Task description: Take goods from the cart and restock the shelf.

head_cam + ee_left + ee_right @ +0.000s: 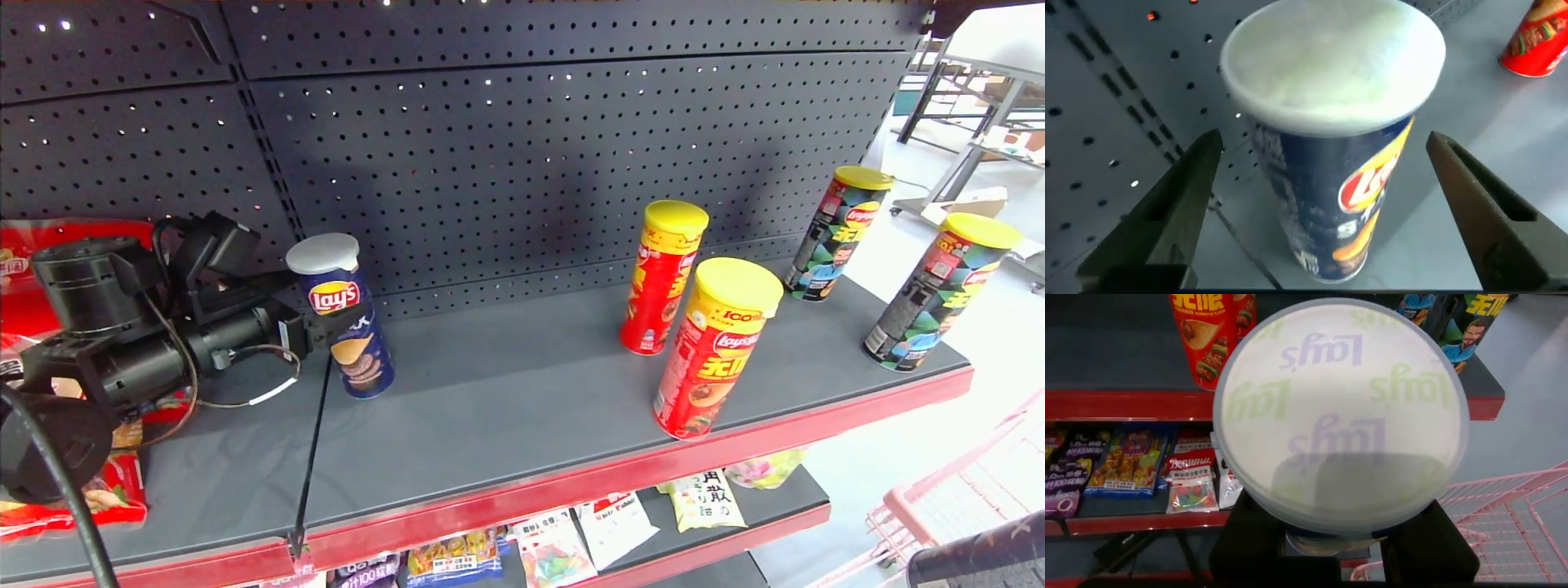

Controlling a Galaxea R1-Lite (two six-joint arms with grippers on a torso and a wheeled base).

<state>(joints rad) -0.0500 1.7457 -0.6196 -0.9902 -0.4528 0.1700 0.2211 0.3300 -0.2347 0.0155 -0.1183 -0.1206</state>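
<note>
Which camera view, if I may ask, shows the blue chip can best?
The head view: the blue chip can stands nearly whole on the shelf, lid to base. The left wrist view shows mostly its lid, between the open left claw. The right wrist view faces a white-lidded can instead.

Head above shelf (522, 392), wrists close-up

Blue can (349, 327) (white-lidded) stands upright on shelf (506, 384).
</note>
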